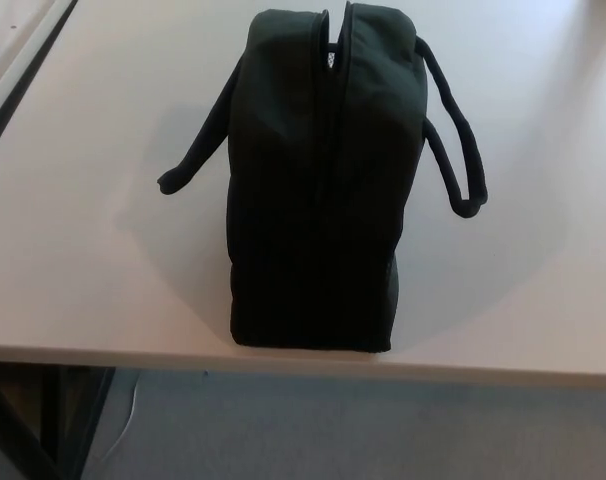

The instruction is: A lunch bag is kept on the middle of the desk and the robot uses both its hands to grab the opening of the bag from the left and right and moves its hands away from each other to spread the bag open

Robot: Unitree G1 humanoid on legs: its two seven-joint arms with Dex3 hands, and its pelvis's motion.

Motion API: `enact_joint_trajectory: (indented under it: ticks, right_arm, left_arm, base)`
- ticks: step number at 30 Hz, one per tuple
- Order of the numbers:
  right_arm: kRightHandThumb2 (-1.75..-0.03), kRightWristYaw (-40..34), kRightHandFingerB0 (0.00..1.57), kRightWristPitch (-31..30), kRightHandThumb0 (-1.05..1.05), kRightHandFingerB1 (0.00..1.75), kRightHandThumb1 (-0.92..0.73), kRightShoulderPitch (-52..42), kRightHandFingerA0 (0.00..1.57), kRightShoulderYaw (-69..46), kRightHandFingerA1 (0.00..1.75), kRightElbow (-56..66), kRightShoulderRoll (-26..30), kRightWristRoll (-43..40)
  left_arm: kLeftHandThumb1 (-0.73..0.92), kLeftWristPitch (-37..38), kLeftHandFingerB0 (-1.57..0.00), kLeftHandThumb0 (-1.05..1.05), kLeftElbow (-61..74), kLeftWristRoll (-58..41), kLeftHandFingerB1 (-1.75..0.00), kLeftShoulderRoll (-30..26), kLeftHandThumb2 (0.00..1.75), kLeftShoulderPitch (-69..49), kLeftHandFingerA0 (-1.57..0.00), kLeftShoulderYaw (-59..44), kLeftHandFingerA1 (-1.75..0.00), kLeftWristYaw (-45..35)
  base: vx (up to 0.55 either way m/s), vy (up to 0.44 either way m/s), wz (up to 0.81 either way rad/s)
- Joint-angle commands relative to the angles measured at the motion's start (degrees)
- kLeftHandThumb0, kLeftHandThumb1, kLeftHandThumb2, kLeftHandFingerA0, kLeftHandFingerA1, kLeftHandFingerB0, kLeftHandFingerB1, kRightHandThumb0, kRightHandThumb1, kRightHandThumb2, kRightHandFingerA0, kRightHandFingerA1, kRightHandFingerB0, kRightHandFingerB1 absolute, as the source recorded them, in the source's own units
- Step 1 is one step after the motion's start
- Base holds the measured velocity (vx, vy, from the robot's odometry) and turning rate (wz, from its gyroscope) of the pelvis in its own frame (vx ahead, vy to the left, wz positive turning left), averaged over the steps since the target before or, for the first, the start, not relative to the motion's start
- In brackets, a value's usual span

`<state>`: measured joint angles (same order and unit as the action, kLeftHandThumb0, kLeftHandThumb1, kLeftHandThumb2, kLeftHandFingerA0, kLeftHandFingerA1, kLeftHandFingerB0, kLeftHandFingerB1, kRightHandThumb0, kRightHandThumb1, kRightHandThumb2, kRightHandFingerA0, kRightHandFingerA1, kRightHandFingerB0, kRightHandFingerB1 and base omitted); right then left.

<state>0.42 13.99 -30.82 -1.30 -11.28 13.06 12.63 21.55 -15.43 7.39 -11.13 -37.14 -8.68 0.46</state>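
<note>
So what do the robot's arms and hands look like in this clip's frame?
Nothing to describe here: neither arm nor hand shows in the head view. The frame holds only the black lunch bag standing on the pale desk, its top seam slightly parted at the far end, with one strap lying out to the left and one strap to the right.

One black lunch bag sits on one pale tabletop. The bag has two carry handles, a left handle and a right handle, and one zipper seam.
</note>
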Motion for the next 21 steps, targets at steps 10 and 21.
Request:
enact_joint_trajectory:
  ticks: [10,21]
  right_arm:
    - [-0.53,-4.12,0.33,19.48,-0.27,0.32,-0.46,-10.68,0.44,-4.81,0.41,18.78,3.77,5.61]
    - [-0.53,-3.91,0.34,18.57,-0.32,0.33,-0.42,4.72,0.58,-19.73,0.43,24.51,13.37,3.85]
  left_arm:
    - [0.40,26.95,-0.11,0.07,16.47,-3.21,-0.48,0.85,0.88,-7.08,-0.29,-11.03,-0.55,4.01]
    - [0.51,27.81,-0.24,0.07,16.85,5.39,-0.30,-4.83,0.55,12.00,-0.54,-28.52,-0.42,14.25]
  base:
    - [0.00,0.000,0.00]
    - [0.00,0.000,0.00]
